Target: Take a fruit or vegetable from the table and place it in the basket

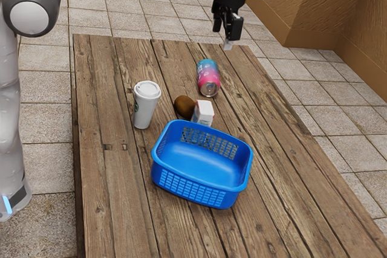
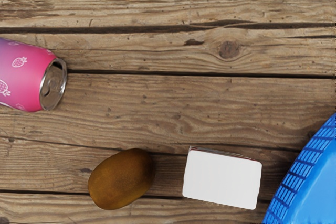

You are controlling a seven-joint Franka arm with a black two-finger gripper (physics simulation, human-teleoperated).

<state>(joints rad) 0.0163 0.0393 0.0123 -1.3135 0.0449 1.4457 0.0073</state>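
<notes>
In the exterior view, the black two-finger gripper (image 1: 227, 33) hangs raised over the rough wooden plank table (image 1: 109, 209), well apart from the things on it; whether it is open or closed, I cannot tell. The brown, oval, kiwi-like fruit (image 1: 184, 106) lies on the planks, outside the blue plastic basket (image 1: 199, 195) with lattice walls. It sits between the white lidded cup (image 1: 145, 106), which stands upright toward the exterior view's left, and the small white box-shaped carton (image 1: 203, 113), which is just beside it and near the basket's rim. The blue-and-pink metal drink can (image 1: 208, 78) lies on its side, its silver end turned toward the basket.

In the wrist view, the fruit (image 2: 121, 179) rests on bare wood, with a narrow gap between it and the carton (image 2: 222, 178). The carton lies between the fruit and the basket (image 2: 302, 174). The can shows its pink side, printed with pale strawberries, near the fruit.
</notes>
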